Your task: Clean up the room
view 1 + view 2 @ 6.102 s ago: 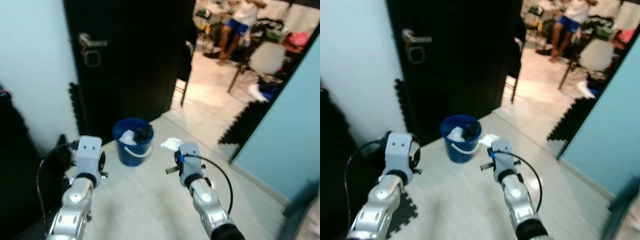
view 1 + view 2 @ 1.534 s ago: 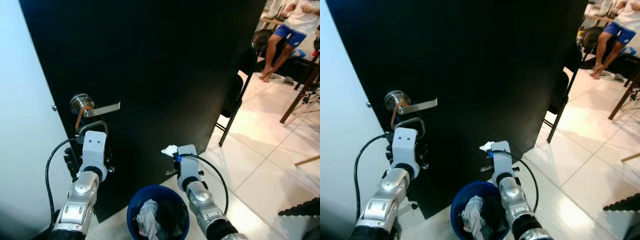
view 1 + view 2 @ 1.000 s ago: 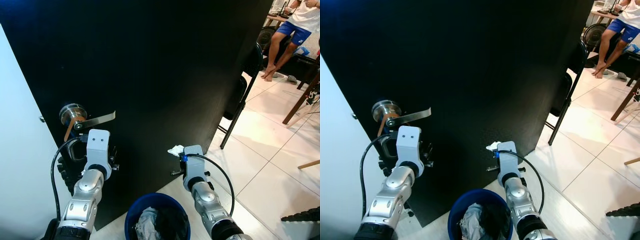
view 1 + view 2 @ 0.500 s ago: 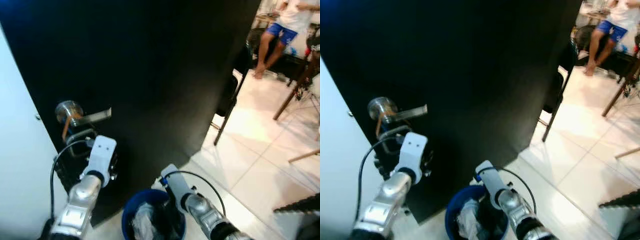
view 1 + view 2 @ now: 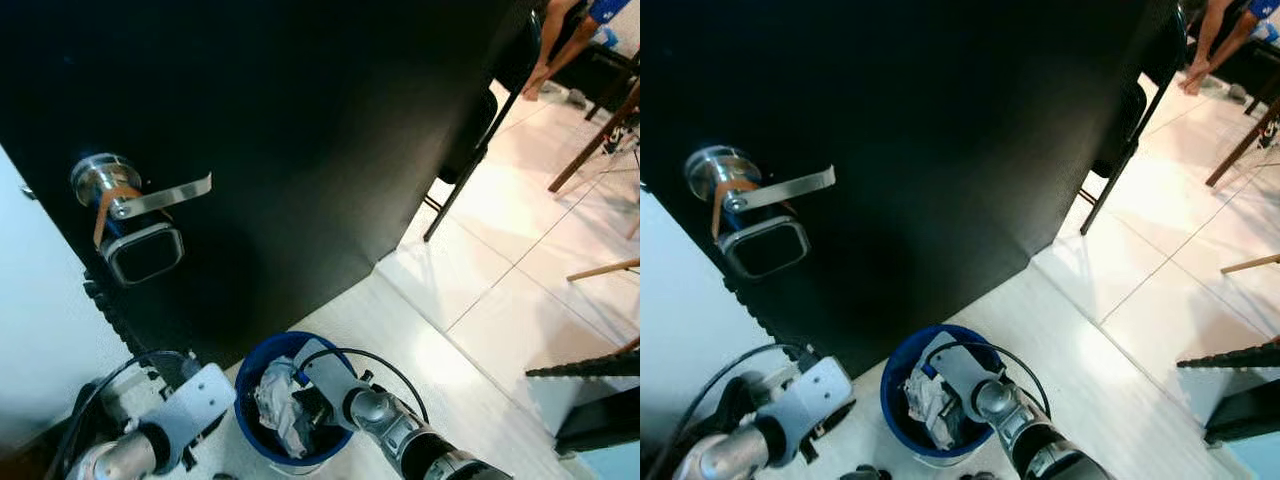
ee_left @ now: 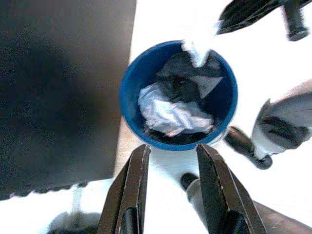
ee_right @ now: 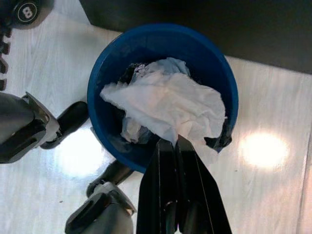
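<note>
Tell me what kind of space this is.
Likely a room doorway in a home: a black door with a lever handle, a blue waste bin on pale flooring, and a tiled room beyond with a folding chair.

The bucket (image 7: pixel 161 92) sits right under the right gripper (image 7: pixel 169 142), its mouth crowded with rags (image 6: pixel 173 114) below the tissue (image 7: pixel 168 107) pinched in those fingers. Just beyond stands the black door (image 5: pixel 300 130); bare floor (image 5: pixel 480 330) lies open alongside.
</note>
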Motion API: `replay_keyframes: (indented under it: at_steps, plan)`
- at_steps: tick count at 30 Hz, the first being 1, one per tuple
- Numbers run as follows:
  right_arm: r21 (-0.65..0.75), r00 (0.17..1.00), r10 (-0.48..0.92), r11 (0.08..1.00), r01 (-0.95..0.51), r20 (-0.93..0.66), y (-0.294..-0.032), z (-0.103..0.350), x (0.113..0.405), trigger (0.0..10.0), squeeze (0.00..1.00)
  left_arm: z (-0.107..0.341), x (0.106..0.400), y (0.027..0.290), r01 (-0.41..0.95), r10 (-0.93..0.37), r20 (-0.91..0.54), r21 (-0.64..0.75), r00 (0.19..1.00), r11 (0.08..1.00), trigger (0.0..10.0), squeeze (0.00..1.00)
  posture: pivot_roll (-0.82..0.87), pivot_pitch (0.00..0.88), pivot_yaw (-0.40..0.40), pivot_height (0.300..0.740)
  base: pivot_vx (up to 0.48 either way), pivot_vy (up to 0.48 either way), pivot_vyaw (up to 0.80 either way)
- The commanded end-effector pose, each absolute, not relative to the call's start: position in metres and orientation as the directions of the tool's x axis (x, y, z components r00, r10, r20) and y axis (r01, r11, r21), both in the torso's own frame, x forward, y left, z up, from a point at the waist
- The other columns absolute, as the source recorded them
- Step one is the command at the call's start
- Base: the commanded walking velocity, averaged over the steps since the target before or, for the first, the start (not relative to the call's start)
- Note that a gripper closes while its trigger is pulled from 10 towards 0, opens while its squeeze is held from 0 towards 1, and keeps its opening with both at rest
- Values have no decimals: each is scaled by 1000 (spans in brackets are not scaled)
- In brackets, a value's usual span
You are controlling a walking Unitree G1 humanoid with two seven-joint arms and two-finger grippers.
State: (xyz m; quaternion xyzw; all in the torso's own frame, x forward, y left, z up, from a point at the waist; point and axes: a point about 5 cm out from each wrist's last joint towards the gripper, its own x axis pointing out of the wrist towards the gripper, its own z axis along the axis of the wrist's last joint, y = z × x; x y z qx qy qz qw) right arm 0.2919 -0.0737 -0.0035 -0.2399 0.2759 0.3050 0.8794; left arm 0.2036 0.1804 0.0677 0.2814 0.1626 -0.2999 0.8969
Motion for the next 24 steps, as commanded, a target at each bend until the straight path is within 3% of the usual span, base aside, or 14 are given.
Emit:
replay_keyframes:
  at_steps: [1, 13, 14, 17, 18, 23, 24]
  plan:
    - [-227, 661, 392, 726, -650, -640, -74, -7, 289, 10000, 0, 68, 195, 178, 671, -486, -475, 387, 733, 633, 10000, 0, 182, 299, -148, 740, 0, 0, 0]
    - [-265, 756, 351, 786, -559, -553, -73, 6, 302, 10000, 0, 71, 188, 176, 702, -505, -499, 386, 704, 598, 10000, 0, 184, 301, -144, 740, 0, 0, 0]
    - [-265, 761, 348, 790, -552, -547, -73, 7, 302, 10000, 102, 71, 188, 176, 703, -506, -500, 385, 703, 597, 10000, 0, 185, 302, -145, 740, 0, 0, 0]
    - [-265, 768, 345, 796, -544, -540, -74, 8, 304, 10000, 102, 71, 187, 176, 705, -506, -501, 385, 702, 596, 10000, 0, 185, 302, -145, 740, 0, 0, 0]
    - [-262, 771, 342, 801, -538, -537, -74, 9, 304, 10000, 1000, 71, 188, 176, 704, -506, -502, 384, 702, 597, 10000, 0, 187, 303, -144, 740, 0, 0, 0]
    - [-281, 785, 326, 804, -523, -527, -74, 10, 306, 10000, 1000, 71, 188, 177, 705, -504, -504, 384, 701, 597, 10000, 0, 188, 300, -142, 740, 0, 0, 0]
    - [-296, 793, 318, 803, -517, -520, -74, 11, 307, 10000, 0, 71, 189, 177, 704, -502, -505, 386, 702, 596, 10000, 0, 188, 297, -139, 740, 0, 0, 0]
